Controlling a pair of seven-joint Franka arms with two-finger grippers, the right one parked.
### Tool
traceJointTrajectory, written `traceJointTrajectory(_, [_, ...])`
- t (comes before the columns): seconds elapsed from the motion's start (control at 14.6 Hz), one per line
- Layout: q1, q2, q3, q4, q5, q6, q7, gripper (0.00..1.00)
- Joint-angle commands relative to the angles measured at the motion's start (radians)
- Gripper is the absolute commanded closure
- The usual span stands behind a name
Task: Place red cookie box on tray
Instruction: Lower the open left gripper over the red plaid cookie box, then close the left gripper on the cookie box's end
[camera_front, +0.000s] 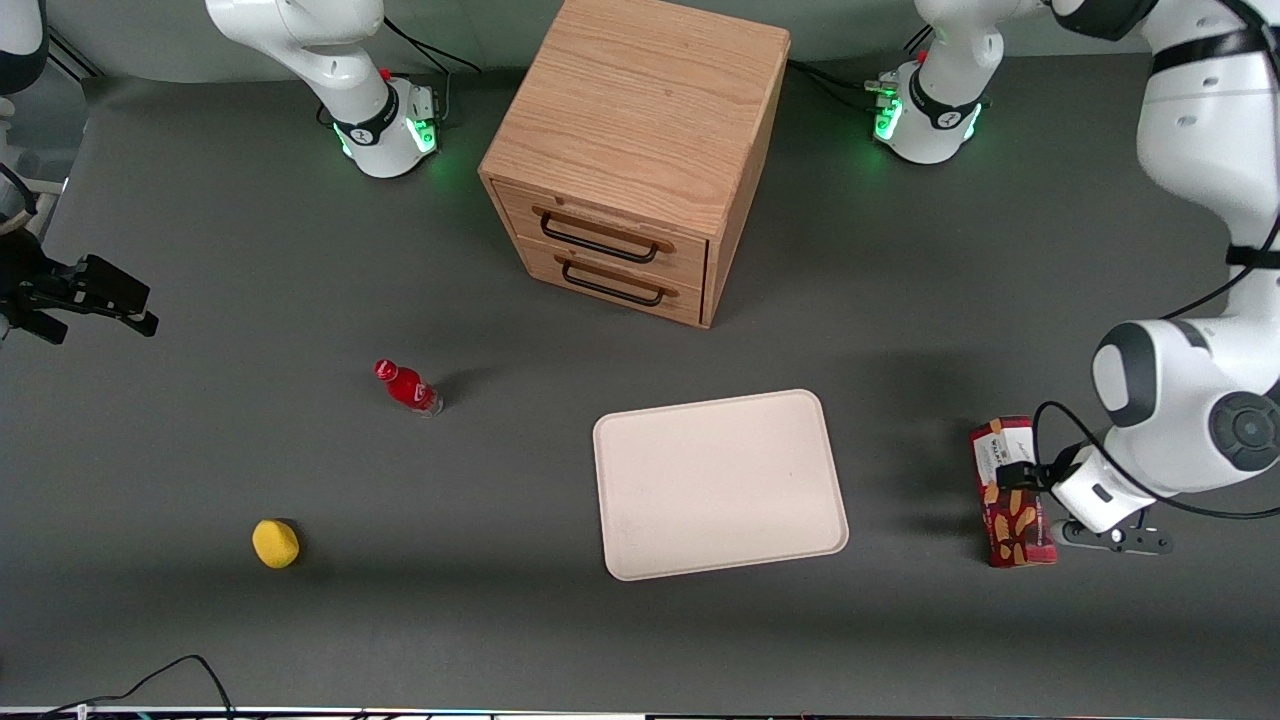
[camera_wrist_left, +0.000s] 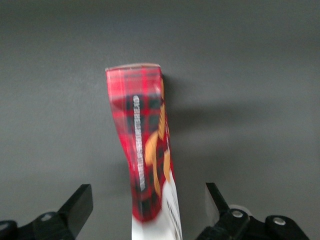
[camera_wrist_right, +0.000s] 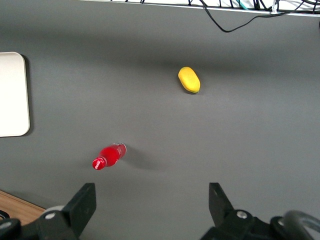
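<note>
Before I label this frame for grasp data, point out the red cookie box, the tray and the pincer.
red cookie box (camera_wrist_left: 142, 150): left wrist view, plaid side face.
tray (camera_front: 720, 485): front view, bare middle.
pincer (camera_wrist_left: 149, 205): left wrist view, open, midway between fingertips straddling the box.

The dark grey bench (camera_front: 250, 250) carried a wooden drawer cabinet (camera_front: 634, 150), a cream tray (camera_front: 718, 483) in front of it, and the cookie box (camera_front: 1012, 492) toward the working arm's end — with the claw (camera_front: 1022, 478) at it. Toward the parked arm's end lay a red bottle (camera_front: 407, 386) and a yellow lump (camera_front: 275, 543).
</note>
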Motion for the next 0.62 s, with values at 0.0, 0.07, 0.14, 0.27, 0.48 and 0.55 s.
traceJointTrajectory(0.0, [-0.002,0.064,0.002,0.03,0.006,0.059,-0.021,0.0])
traceJointTrajectory(0.07, [-0.002,0.07,0.002,0.033,0.003,0.065,-0.022,0.16])
traceJointTrajectory(0.14, [-0.002,0.07,0.002,0.033,0.003,0.064,-0.028,0.45])
traceJointTrajectory(0.27, [0.0,0.068,0.002,0.042,0.008,0.047,-0.034,0.98])
traceJointTrajectory(0.48, [0.0,0.067,0.004,0.041,0.018,0.048,-0.031,1.0])
traceJointTrajectory(0.55, [0.0,0.065,0.005,0.039,0.023,0.048,-0.03,1.0])
